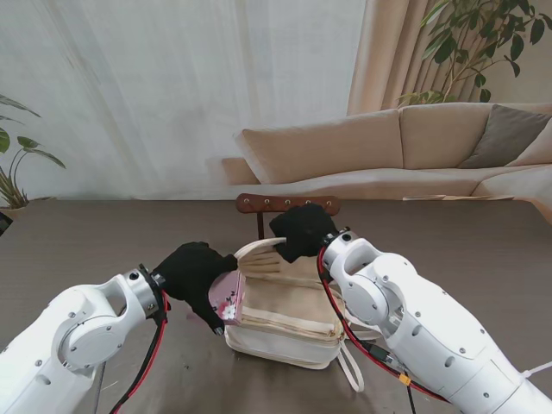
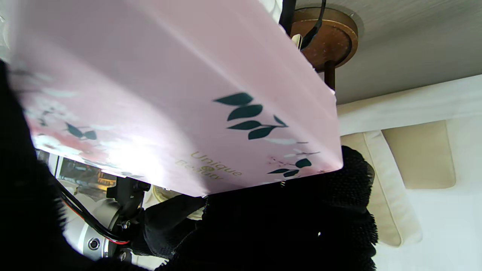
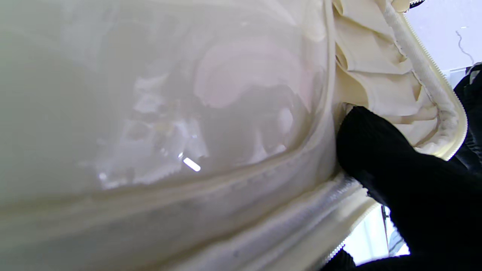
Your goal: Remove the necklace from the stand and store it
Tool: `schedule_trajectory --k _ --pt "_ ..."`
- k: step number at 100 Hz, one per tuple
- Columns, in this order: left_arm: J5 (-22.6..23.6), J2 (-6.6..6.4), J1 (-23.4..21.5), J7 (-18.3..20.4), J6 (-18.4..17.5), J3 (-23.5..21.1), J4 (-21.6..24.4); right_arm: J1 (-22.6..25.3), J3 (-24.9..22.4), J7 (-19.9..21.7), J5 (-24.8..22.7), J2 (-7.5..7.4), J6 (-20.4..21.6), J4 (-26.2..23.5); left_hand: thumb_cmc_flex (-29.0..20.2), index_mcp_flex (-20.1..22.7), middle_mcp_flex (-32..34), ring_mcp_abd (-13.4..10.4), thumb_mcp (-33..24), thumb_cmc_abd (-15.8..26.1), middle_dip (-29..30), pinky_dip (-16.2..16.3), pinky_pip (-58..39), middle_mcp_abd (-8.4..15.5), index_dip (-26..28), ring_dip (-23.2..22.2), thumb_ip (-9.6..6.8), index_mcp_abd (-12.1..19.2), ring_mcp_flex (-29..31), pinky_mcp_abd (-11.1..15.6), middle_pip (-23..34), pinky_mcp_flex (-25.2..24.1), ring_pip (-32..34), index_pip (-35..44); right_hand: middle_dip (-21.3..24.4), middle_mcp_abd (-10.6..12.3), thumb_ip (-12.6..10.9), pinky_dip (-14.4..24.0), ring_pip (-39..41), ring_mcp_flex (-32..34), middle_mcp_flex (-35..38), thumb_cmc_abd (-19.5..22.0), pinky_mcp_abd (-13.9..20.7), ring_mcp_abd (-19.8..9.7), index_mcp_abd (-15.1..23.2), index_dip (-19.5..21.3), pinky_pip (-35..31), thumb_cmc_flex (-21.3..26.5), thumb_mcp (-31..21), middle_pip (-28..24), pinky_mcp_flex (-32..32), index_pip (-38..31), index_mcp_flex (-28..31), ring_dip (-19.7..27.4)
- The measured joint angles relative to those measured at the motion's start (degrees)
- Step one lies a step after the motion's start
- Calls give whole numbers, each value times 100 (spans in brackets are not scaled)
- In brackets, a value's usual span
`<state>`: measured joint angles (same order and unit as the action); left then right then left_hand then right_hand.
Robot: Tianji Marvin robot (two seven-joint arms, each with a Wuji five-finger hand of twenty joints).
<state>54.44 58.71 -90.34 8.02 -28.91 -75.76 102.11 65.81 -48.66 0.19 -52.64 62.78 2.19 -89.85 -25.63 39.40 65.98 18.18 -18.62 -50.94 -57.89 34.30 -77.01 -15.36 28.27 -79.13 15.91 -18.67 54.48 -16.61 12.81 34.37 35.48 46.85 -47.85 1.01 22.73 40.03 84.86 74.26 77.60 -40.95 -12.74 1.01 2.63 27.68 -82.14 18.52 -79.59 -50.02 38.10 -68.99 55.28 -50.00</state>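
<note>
Near the worktop's middle, the left hand grips a pink box at the cream bag's mouth, the right hand holds the bag's flap, wooden stand behind; necklace unseen.

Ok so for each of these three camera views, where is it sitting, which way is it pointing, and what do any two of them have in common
Stand view: above the shoulders, looking down at the table; both arms show, left hand on the pink box, right hand on the cream bag.
Left wrist view: along the fingers, filled by the pink box, black glove underneath, wooden stand behind.
Right wrist view: pressed close to the cream bag's clear panel; a gloved finger shows.
Shared: stand and left wrist views both show the box and the wooden stand.
</note>
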Motion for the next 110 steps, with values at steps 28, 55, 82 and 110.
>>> schedule_trajectory --k 28,55,82,110 --pt "8 8 -79 -31 2 -15 49 -183 107 170 237 11 -502 62 0 0 0 0 0 0 0 0 0 0 0 0 0 0 0 0 0 0 1 0 0 -10 -5 0 97 43 59 70 -82 31 -80 41 -62 48 5 -12 0 138 132 -59" --pt "-23 3 -59 -40 15 93 29 -164 105 351 473 18 -612 53 -1 0 0 0 0 0 0 0 0 0 0 0 0 0 0 0 0 0 1 0 0 -31 -72 0 110 43 60 147 -140 46 -120 97 -63 49 7 -63 0 203 196 -62" --pt "11 15 -127 48 14 16 144 -267 340 354 173 21 -1065 64 -1 0 0 0 0 0 0 0 0 1 0 0 1 0 0 0 0 1 1 0 0 -54 -173 0 121 43 62 201 -141 62 -147 106 -144 49 7 -138 0 287 298 -62" --pt "170 17 -421 37 8 -245 408 -357 461 409 176 36 -1432 103 -2 0 0 0 0 0 0 1 0 1 0 0 1 0 0 0 0 1 2 0 70 -79 -179 0 121 43 62 269 -143 82 -184 107 -145 52 115 -139 0 324 302 -62"
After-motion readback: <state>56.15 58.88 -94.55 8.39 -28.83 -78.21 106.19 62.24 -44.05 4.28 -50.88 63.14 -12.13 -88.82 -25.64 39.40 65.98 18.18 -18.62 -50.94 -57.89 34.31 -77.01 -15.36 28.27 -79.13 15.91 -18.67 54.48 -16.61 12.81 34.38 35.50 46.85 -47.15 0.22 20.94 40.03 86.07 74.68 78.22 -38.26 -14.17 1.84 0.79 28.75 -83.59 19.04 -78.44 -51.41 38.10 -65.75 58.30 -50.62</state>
